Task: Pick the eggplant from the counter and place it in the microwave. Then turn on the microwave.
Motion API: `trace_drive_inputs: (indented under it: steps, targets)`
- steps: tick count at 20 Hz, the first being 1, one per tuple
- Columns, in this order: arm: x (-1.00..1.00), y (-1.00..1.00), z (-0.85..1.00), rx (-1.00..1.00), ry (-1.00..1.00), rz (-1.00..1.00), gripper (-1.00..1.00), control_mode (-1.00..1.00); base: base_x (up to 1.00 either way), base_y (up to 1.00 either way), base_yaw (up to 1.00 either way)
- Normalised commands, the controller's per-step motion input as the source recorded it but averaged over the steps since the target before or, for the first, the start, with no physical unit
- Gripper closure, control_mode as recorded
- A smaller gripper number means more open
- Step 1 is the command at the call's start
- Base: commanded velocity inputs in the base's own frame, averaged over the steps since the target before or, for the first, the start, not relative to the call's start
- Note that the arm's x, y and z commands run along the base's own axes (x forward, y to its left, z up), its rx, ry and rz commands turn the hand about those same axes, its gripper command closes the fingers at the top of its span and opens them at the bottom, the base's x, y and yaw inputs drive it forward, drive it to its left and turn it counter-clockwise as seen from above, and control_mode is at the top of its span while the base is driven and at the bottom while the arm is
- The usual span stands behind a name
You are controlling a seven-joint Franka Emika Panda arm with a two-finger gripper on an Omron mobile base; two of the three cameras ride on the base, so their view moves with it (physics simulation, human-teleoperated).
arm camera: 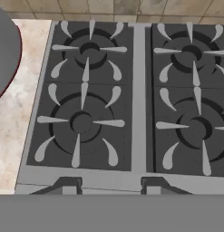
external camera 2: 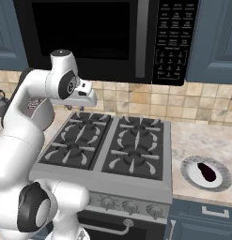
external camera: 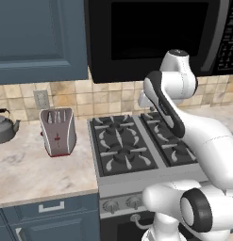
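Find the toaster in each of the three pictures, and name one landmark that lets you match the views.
Left base view: the toaster stands on the counter, left of the stove.
Right base view: only a sliver shows at the left, behind the arm.
Hand view: its grey side fills the upper left corner.
Shared landmark: the stove, whose left edge sits beside the toaster in every view.

We see the robot arm (external camera: 184,127): glossy white, rounded shells with dark grey bands and round caps at its joints, thick and smooth-bodied, rising before the stove (external camera: 137,146).
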Motion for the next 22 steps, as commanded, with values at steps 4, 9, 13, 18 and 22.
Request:
trace_drive_inputs:
  steps: [4, 9, 13, 18, 22]
  targets:
    - [-0.01, -0.06, 0.02, 0.0, -0.01, 0.0, -1.0, -1.0, 0.0, 0.0, 0.0]
    - [-0.1, -0.16, 0.09, 0.0, -0.07, 0.0, -1.0, -1.0, 0.0, 0.0, 0.0]
    - [-0.12, -0.23, 0.08, 0.0, -0.06, 0.0, -1.0, -1.0, 0.0, 0.0, 0.0]
    - [-0.13, -0.27, 0.07, 0.0, -0.06, -0.03, -1.0, -1.0, 0.0, 0.0, 0.0]
    - [-0.12, -0.26, 0.07, 0.0, -0.08, -0.06, -1.0, -1.0, 0.0, 0.0, 0.0]
